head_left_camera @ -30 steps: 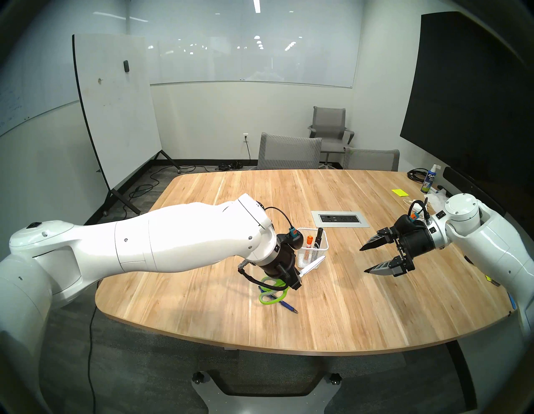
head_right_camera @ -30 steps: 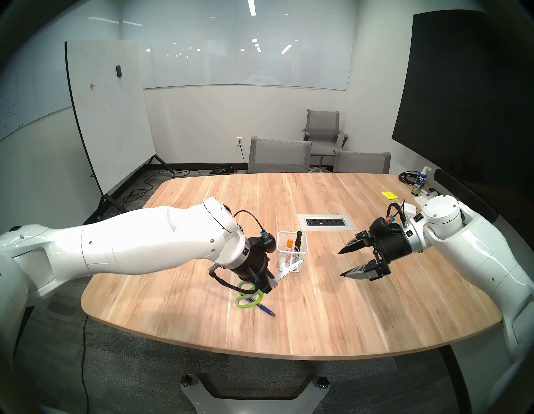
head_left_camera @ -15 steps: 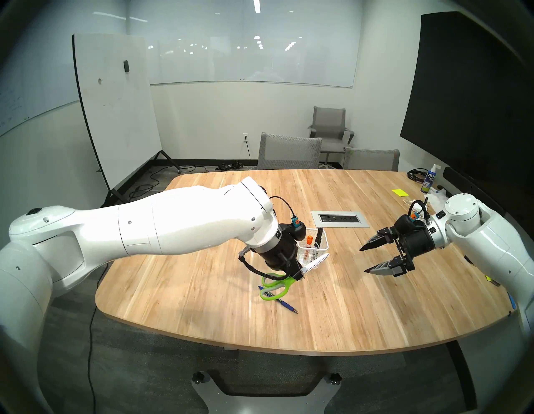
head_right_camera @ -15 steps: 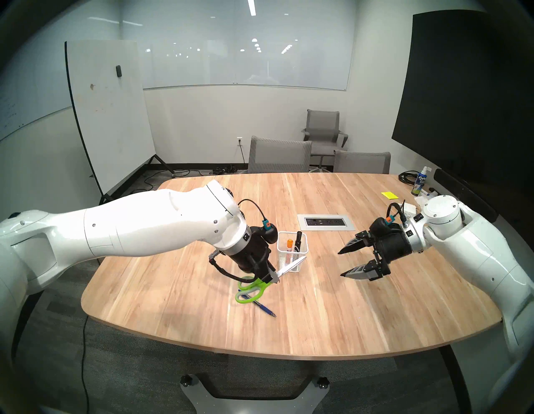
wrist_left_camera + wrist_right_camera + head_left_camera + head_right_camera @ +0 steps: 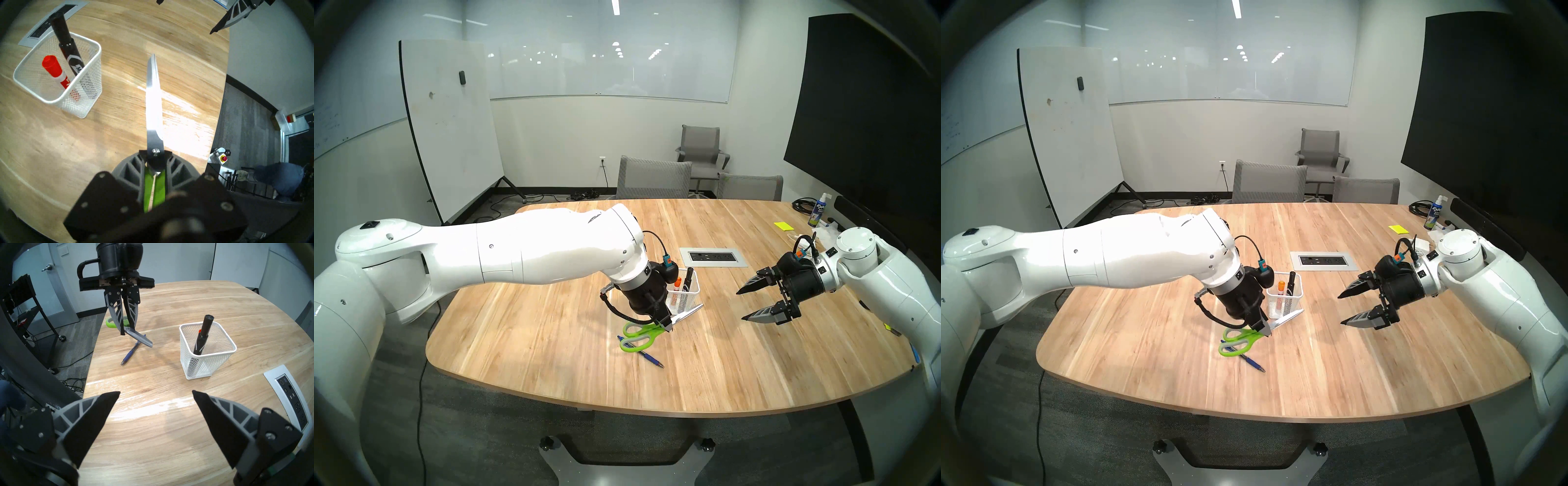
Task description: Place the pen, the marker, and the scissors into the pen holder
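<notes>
Light wooden bench (image 5: 721, 339), rounded near edge. White wire-mesh pen holder (image 5: 686, 298) contains a black marker (image 5: 68, 49) and an orange-capped marker (image 5: 54, 71). Left gripper (image 5: 667, 324), now nearer the holder than before, clamps lime-green-handled scissors (image 5: 639, 336); right gripper (image 5: 743, 303) gapes, well right. Blue pen (image 5: 644, 354) lies nearer the bench edge.

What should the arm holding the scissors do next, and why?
Probably lift and tip the scissors blade-down over the pen holder. The left gripper grips them at the pivot, but the blades point past the cup, beside it.
</notes>
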{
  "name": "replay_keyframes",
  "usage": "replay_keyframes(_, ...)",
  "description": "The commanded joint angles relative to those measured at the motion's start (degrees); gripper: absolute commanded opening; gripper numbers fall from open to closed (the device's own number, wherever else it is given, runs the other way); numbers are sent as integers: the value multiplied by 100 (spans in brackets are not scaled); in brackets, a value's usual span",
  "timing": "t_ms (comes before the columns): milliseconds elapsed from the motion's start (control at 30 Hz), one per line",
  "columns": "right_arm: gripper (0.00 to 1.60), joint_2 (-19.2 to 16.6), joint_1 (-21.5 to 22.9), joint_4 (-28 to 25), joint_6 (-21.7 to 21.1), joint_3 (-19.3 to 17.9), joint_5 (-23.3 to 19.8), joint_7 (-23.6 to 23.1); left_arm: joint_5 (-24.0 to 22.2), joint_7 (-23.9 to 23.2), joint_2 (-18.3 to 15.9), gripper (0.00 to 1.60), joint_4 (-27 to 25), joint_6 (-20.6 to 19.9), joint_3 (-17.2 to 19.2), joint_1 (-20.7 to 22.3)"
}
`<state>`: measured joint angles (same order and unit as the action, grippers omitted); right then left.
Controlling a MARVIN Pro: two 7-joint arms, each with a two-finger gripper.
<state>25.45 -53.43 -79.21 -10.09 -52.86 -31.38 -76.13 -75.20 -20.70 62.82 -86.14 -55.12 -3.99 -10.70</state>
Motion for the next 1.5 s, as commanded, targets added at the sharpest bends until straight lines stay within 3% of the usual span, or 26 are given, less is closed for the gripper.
replay_keyframes(0, 160, -35, 60, -10, -9, -59, -28, -4, 118, -328, 548, 0, 259, 12, -89, 250)
replay_keyframes(367, 160, -35, 59, -11, -10, -60, -29, -4, 339, -580, 829, 0, 448, 12, -328, 323)
replay_keyframes(1067, 160, -163, 75, -449, 285, 22, 599, -104, 346, -593, 703, 0, 199, 12, -413, 200)
replay_keyframes(1267, 160, -293, -58, -654, 445, 46, 711, -172, 363, -736, 835, 0, 366, 12, -517, 205)
replay_keyframes(1467, 160, -449, -375, -923, 632, 25, 781, 104, 329, -922, 949, 0, 570, 20, -568, 179)
